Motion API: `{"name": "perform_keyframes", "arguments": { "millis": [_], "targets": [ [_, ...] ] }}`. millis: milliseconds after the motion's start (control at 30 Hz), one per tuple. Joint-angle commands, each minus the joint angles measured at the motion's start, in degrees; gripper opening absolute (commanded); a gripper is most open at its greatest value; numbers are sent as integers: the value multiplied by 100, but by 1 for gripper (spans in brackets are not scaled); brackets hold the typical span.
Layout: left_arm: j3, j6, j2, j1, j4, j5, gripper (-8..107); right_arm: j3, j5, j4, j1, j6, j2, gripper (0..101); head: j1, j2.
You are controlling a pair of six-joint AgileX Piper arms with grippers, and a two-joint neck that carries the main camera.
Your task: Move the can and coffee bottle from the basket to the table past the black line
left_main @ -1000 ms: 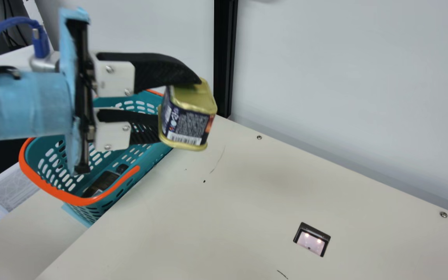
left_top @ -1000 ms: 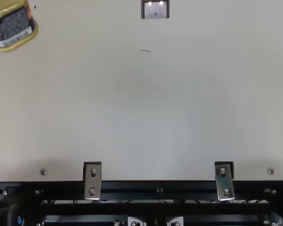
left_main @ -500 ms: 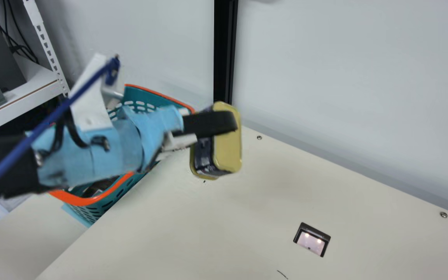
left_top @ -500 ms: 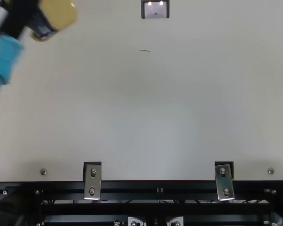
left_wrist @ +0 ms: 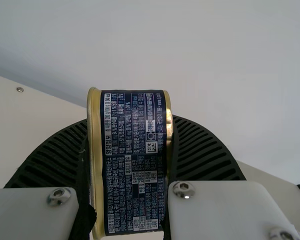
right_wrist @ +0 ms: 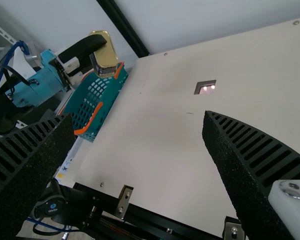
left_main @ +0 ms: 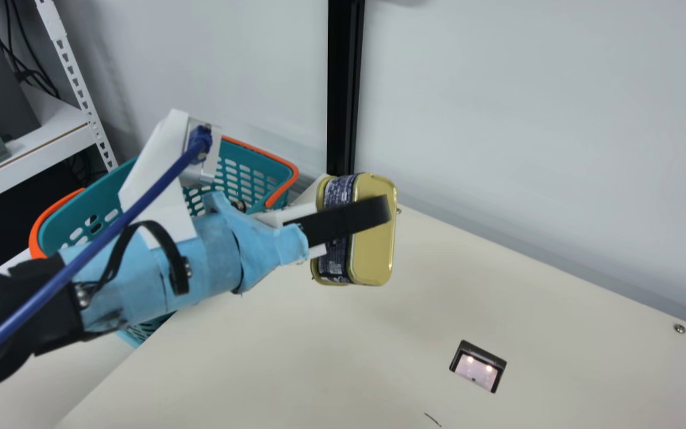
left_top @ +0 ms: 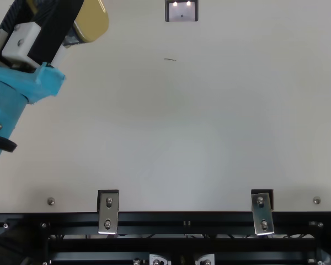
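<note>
Left gripper point(left_wrist: 130, 120) pinches can point(left_main: 373, 259) outside basket point(left_main: 102, 193); right gripper point(right_wrist: 137, 118) is spread. Can placement remains; coffee bottle status unconfirmed.

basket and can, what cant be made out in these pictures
- Floor of the basket: main view, mostly behind the left arm.
- Flat ends of the can: left wrist view, covered by the left pincer.
- Rest of the can: top view, cut off by the top edge and partly behind that pincer.
- Its label print: main view, too small.
</note>
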Motion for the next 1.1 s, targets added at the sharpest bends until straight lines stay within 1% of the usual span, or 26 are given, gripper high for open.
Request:
{"name": "perform_keyframes", "arguments": {
  "millis": [0,167,400,600,633,767,1067],
  "targets": [
    [-1,-28,-1,2,28,3,10,0,0,0,0,0,0,101,-180,59],
    [58,7,68,-229,181,-233,10,0,0,0,0,0,0,101,-180,59],
    [398,-4,298,-923,557,-995,10,0,0,0,0,0,0,101,-180,59],
    [704,-366,545,-1348,1039,-1627,10,0,0,0,0,0,0,101,-127,-48],
    [665,-274,511,-1287,919,-1444,10,0,0,0,0,0,0,101,-96,-123],
    [701,-359,549,-1334,1031,-1650,10,0,0,0,0,0,0,101,18,-594],
    [701,-359,549,-1334,1031,-1625,10,0,0,0,0,0,0,101,207,-1797]
  ]
}}
